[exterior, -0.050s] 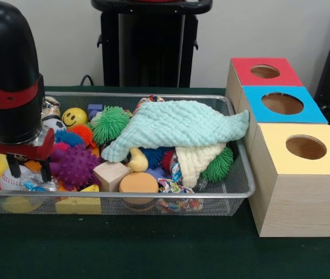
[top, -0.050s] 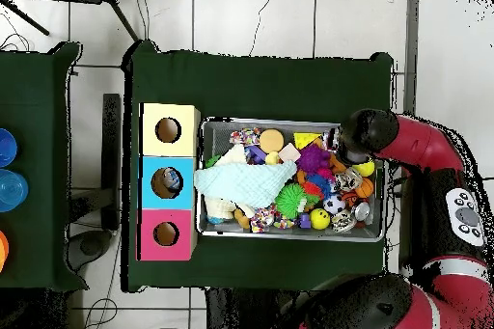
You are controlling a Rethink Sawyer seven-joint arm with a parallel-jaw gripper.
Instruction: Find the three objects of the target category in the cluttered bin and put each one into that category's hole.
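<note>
Gripper (exterior, -0.050s: 30, 170), prongs apart, dips into wire-mesh bin (exterior, -0.050s: 235, 195); beside it spiky purple ball (exterior, -0.050s: 74, 164); quilted mint cloth (exterior, -0.050s: 176, 129) drapes toys.

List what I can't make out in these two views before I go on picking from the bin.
- Items under the mint cloth: hidden in both views.
- Gripper, front view: its tips sit down among the toys, so a grasp can't be judged; overhead, the arm covers it.
- Box insides: front view shows only dark holes; the overhead view shows something small in the blue box, too small to identify.
- Bin, left end: cut off by the front view's edge.
</note>
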